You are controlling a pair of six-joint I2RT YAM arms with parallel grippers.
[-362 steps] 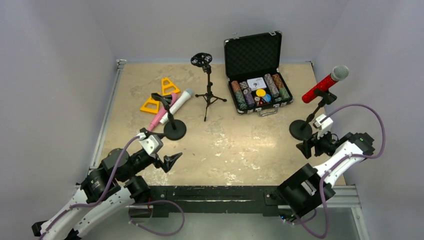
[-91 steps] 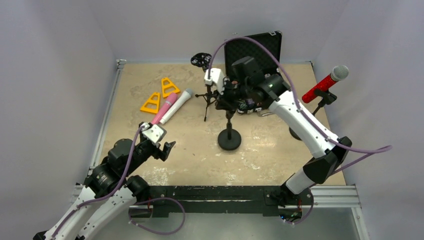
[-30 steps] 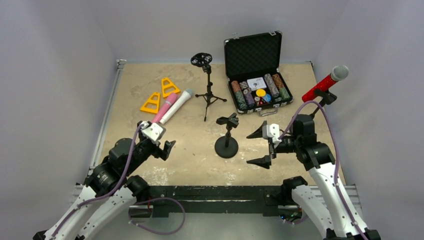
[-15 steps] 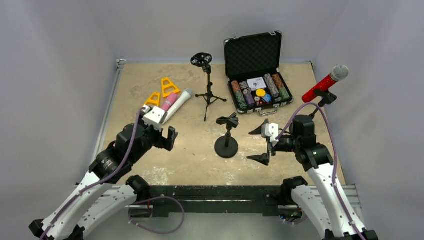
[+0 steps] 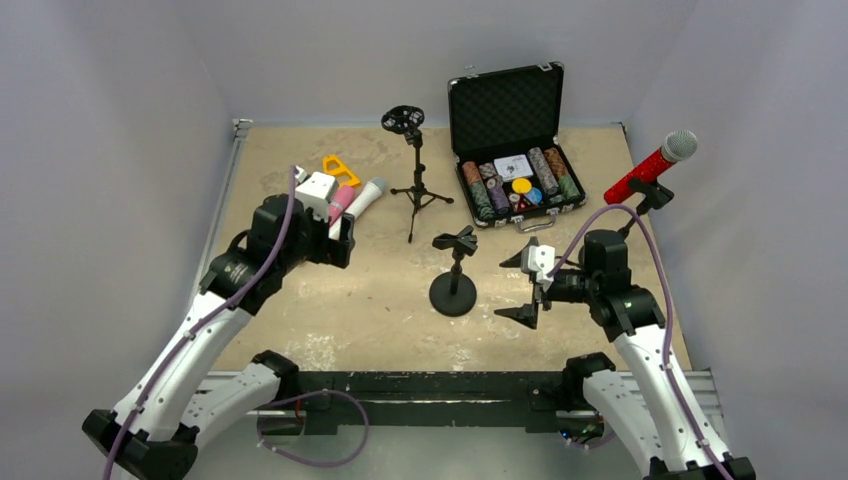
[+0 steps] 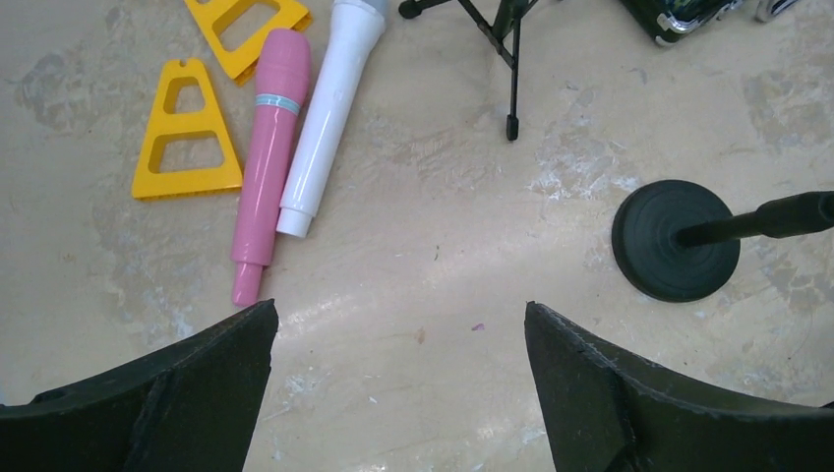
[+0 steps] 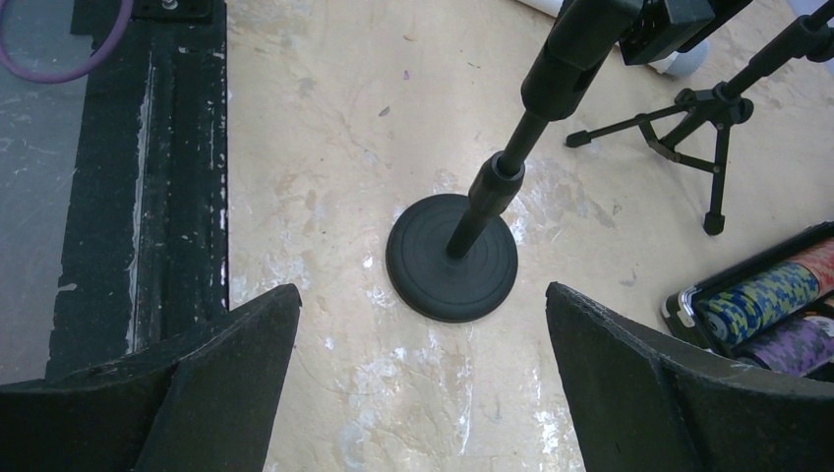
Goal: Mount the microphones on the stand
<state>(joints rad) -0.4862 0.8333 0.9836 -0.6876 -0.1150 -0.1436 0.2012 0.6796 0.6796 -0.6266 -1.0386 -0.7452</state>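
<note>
Left of the round-base stand (image 5: 453,290), the pink microphone (image 6: 261,167) and white microphone (image 6: 325,108) lie side by side on the desk (image 6: 423,265), just beyond the left pincer (image 6: 398,320), which gapes wide and empty. The right pincer (image 5: 514,290), right of the stand, is equally wide and empty. The red microphone (image 5: 650,165) is raised farther right.

The pale, mottled worktop (image 5: 380,300) is scuffed with whitish patches, and a black rail (image 5: 420,385) runs along its near edge. At the far side, right of centre, a black case (image 5: 505,108) stands open with its foam-lined lid upright; its tray holds rows of multicoloured poker chips (image 5: 487,192) around a white card (image 5: 512,165). At the far left, two flat yellow triangular pieces (image 6: 187,182) with cut-out windows lie close together without touching.
</note>
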